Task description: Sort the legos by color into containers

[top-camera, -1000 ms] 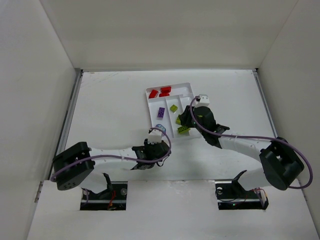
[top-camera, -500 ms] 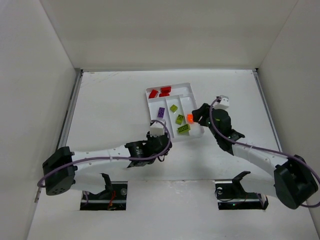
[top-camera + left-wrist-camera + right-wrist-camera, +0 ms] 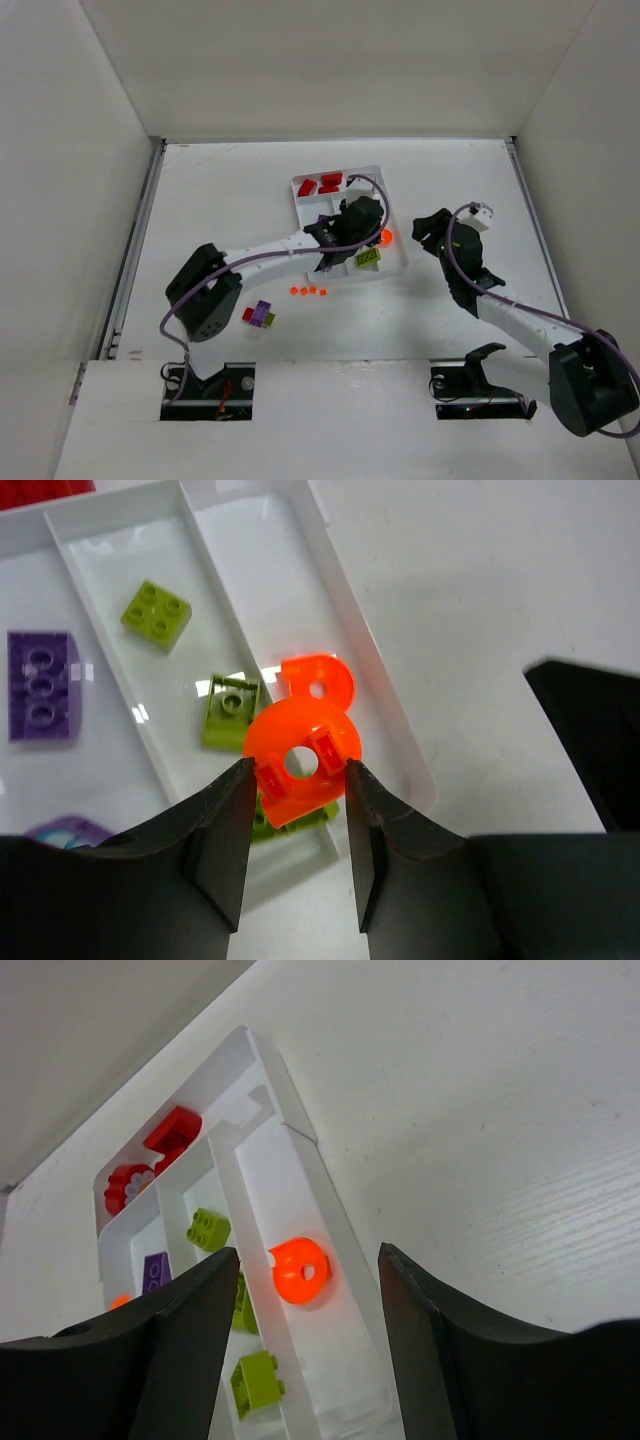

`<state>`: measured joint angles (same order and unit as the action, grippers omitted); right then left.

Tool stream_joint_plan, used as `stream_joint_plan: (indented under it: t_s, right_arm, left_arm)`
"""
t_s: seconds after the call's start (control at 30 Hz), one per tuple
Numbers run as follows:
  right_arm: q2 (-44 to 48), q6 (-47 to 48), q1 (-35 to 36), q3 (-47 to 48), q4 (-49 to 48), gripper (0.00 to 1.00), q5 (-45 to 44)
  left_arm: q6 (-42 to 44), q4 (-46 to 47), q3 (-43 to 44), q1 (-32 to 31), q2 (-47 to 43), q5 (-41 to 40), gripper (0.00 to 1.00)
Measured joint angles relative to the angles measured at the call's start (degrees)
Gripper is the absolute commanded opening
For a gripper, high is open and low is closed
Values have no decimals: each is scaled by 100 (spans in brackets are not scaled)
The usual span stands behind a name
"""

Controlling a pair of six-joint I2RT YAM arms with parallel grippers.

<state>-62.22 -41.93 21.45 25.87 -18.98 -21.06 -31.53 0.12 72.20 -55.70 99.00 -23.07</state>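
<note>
Left fingers point(image 3: 225, 830) were clamped on an orange round piece point(image 3: 300, 765) above the white tray's point(image 3: 356, 632) outer long section, where a second orange piece point(image 3: 322, 678) lay; right fingers point(image 3: 170, 1360) stood apart, empty, nearby.

A white desk point(image 3: 230, 200) forms the floor of a white enclosure. The left panel point(image 3: 70, 150) rises beside it, the far panel point(image 3: 330, 60) closes the back, and the right panel point(image 3: 590, 120) stands opposite. A grey metal rail point(image 3: 135, 250) runs along the desk's left edge from far to near, and a paler strip point(image 3: 527, 200) lines the right edge. At the near side lies a white ledge point(image 3: 340, 420) with two rectangular openings in it, the left cutout point(image 3: 243, 375) and the right cutout point(image 3: 515, 395). The right wrist view shows fine streaks across the desk's surface.
</note>
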Motion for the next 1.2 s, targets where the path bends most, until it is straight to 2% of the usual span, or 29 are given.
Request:
stream_joint_plan:
  t_s: [0.23, 0.33, 0.43, 0.53, 0.63, 0.73, 0.83, 0.9, 0.97, 1.1, 1.2]
  right_arm:
    - [186, -146, -2, -90, -149, 64, -15]
    - [243, -184, -2, -127, -212, 64, -22]
    - [243, -201, -2, -129, -212, 64, -22]
    - [243, -205, -2, -129, -214, 64, -28]
    - [243, -203, -2, -129, -214, 64, -68]
    - [243, -201, 0, -129, -214, 62, -120]
    - [249, -160, 42, -129, -223, 47, -166]
    - [262, -72, 168, -129, -254, 35, -205]
    - [280, 70, 411, -129, -284, 27, -229]
    - [190, 433, 1123, 9, -299, 26, -258]
    - [-173, 673, 1875, 376, -330, 38, -289]
  left_arm:
    - [170, 9, 1460, 527, 1753, 466, 21]
    - [199, -109, 1902, 619, 2188, 553, 31]
    - [240, -157, 2214, 673, 2428, 597, 44]
    - [256, -168, 2367, 695, 2503, 632, 52]
    - [262, -157, 2396, 695, 2498, 645, 57]
    - [260, -138, 2319, 697, 2420, 667, 58]
    - [245, -74, 1794, 730, 1937, 713, 56]
    - [216, -20, 1224, 780, 1305, 737, 54]
    - [197, 98, 656, 841, 522, 739, 52]
    - [79, 411, -527, 1025, -1353, 708, 49]
    - [-120, 588, -1602, 1290, -2865, 647, 49]
